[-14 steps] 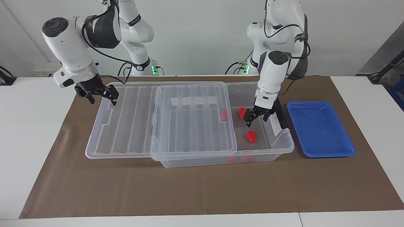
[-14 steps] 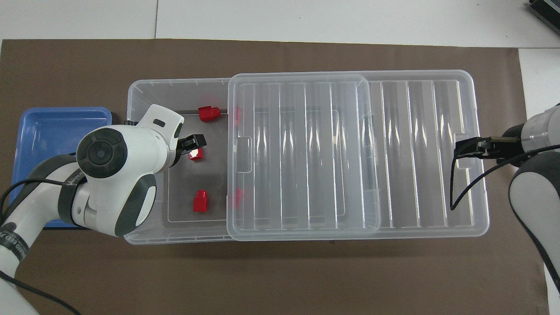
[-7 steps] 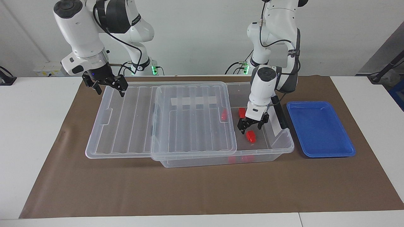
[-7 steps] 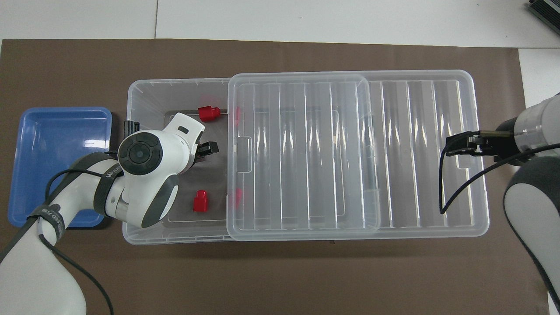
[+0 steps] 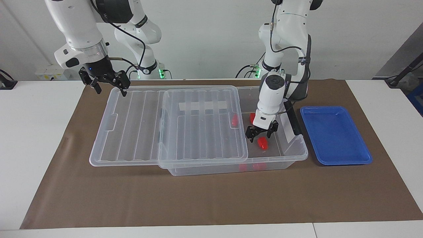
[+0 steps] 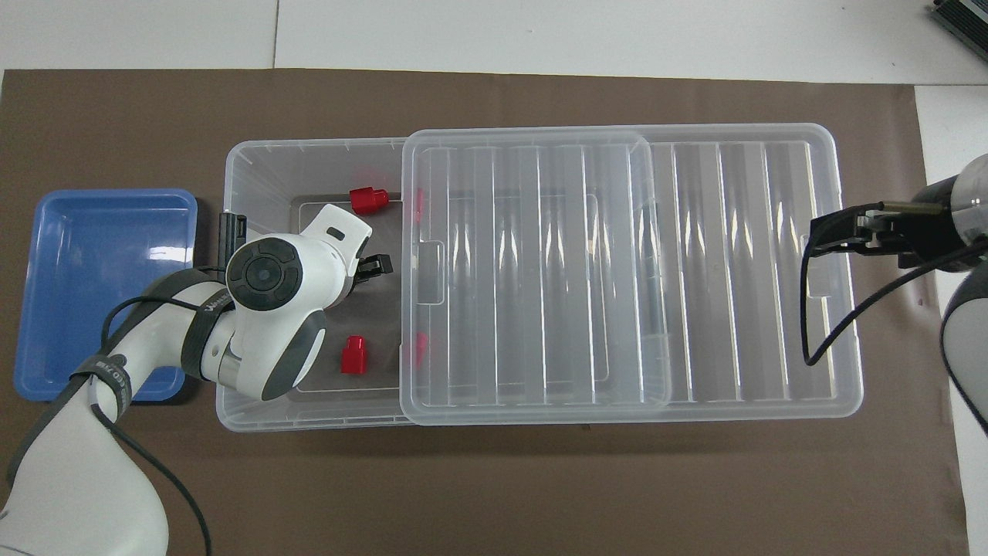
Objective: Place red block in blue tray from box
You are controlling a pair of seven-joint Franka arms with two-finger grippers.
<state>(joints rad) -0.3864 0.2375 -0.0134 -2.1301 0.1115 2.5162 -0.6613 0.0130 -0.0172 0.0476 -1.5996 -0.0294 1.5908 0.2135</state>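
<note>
Left claw [image 5: 261, 135]: down inside the uncovered end of the box, fingers spread apart, nothing held.
Red block [image 5: 262, 142]: on the box floor right under the left claw's fingertips. I cannot tell whether the fingers touch it. From overhead the arm hides it.
Second red block [image 5: 252, 118]: also on the box floor, close by the left claw and nearer to the robots than the first block. The arm partly covers it.
Third red block [image 6: 367, 200]: on the floor near the box wall, farther from the robots than the block under the left claw.
Blocks under the lid: two more red shapes show through the clear plastic, just beside the left claw's working area.
Box [image 5: 297, 155]: clear bin, with the left claw inside its open end.
Lid [image 5: 132, 132]: clear and ribbed, slid toward the right arm's end so that it covers most of the box.
Blue tray [image 5: 343, 162]: on the paper just outside the box end where the left claw works. No block in it.
Right claw [image 5: 110, 91]: well apart from the left claw, raised over the lid's edge at the right arm's end, fingers apart and holding nothing. This arm waits.
Brown paper [image 5: 198, 198]: spread under everything, on the white table [image 5: 33, 148].
</note>
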